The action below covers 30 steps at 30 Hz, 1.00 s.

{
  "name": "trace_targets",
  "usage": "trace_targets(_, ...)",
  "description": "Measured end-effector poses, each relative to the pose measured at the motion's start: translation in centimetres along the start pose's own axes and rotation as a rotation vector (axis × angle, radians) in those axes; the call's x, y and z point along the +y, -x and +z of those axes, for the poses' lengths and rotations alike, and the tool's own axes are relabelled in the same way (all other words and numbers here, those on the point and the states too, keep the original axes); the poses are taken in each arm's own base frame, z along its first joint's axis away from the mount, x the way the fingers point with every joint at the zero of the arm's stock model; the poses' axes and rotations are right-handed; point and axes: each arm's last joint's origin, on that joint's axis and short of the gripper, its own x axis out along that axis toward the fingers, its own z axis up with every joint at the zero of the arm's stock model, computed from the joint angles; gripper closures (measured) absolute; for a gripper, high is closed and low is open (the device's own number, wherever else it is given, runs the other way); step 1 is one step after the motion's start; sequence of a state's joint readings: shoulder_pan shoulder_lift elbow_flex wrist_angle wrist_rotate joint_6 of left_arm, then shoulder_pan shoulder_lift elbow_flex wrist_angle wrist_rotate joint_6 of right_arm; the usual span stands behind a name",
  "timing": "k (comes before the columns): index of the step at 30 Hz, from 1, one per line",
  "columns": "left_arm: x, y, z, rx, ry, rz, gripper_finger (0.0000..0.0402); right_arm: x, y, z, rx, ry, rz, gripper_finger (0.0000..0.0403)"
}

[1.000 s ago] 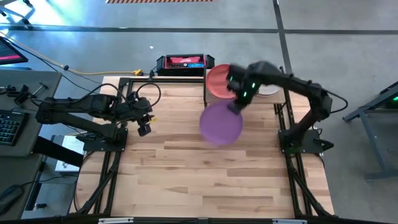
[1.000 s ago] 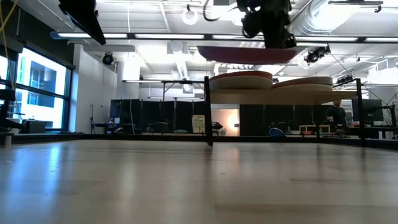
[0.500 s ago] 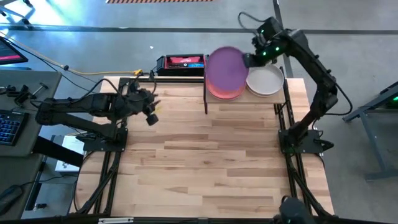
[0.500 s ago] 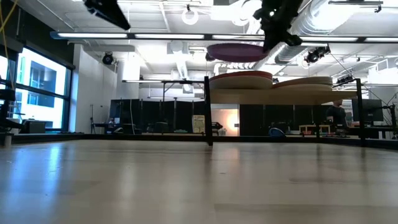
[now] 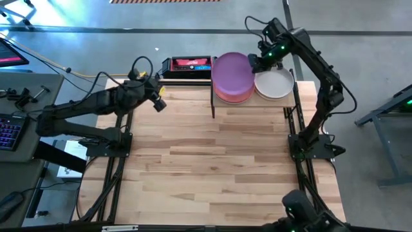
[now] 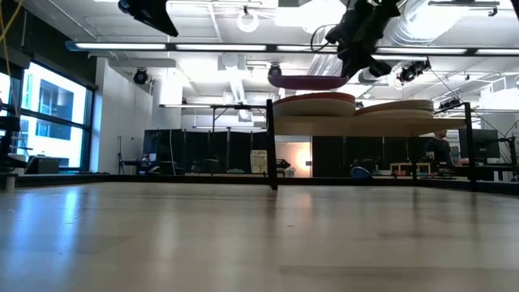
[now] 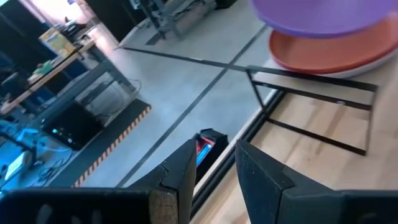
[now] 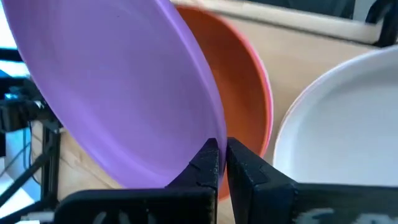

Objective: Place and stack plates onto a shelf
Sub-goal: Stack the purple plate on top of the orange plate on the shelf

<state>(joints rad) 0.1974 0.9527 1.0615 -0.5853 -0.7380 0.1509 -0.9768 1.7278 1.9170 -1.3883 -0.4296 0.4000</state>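
Note:
A purple plate [image 5: 232, 74] hovers above the shelf's left stack, whose top plate is orange-red [image 8: 249, 87]. In the low view the purple plate [image 6: 306, 81] stands a little above that stack [image 6: 315, 104]. An off-white plate [image 5: 275, 84] tops the right stack. The shelf [image 6: 357, 127] stands on black posts at the table's far edge. My right gripper [image 5: 256, 62] is shut on the purple plate. My left gripper [image 5: 157, 103] waits open above the far left of the table, with nothing between its fingers [image 7: 180, 177]. My right gripper [image 8: 222, 158] pinches the purple plate's rim [image 8: 210, 121] between its two fingers, on the side facing the right stack. The fingers come from the table's right, slanting down. The plate is lifted clear and nearly level above the orange-red plate.
A red and black box [image 5: 187, 64] sits just beyond the table's far edge, left of the shelf. A black shelf post [image 6: 272, 146] rises at the shelf's left end. The wide wooden tabletop [image 5: 206, 167] lies in front of the shelf.
My right gripper has carried the purple plate from above the table's middle toward the far edge, over the shelf's left stack, and then lowered it a little. My left gripper has moved toward the far edge.

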Motion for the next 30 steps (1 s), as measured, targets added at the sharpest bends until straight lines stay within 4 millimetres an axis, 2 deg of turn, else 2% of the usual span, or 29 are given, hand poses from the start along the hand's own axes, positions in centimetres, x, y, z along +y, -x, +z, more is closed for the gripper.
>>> trace_targets(7, 0.7, -0.6, -0.2, 0.020, 0.018, 0.021, 0.0298, -0.6, -1.3, -0.2, 0.113, -0.017, -0.047, 0.0403)
trace_targets(20, 1.0, -1.1, -0.3, 0.035, 0.026, -0.014, 0.0298, -0.4, -3.5, 0.4, 0.164, -0.010, -0.081, 0.0403)
trace_targets(30, 1.0, -1.1, -0.5, 0.051, 0.014, -0.017, 0.0298, -0.3, -3.7, 0.3, 0.147, 0.029, -0.144, 0.0402)
